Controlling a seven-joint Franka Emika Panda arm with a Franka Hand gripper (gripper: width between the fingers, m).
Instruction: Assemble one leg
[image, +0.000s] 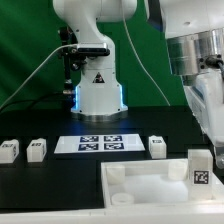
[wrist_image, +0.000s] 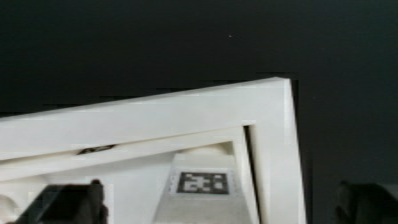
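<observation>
A white leg (image: 200, 171) with a black-and-white tag stands upright at the near right corner of the large white panel (image: 140, 185). My gripper (image: 208, 138) hangs right above it at the exterior view's right. In the wrist view the tagged leg (wrist_image: 205, 186) sits on the panel's corner (wrist_image: 160, 120), between my two dark fingers (wrist_image: 71, 203). The jaws stand wide apart and neither touches the leg. My gripper (wrist_image: 217, 208) is open and holds nothing.
Three more small white legs stand on the black table: two at the exterior view's left (image: 10, 151) (image: 37, 149) and one right of the marker board (image: 157, 146). The marker board (image: 100, 143) lies before the robot base (image: 98, 95).
</observation>
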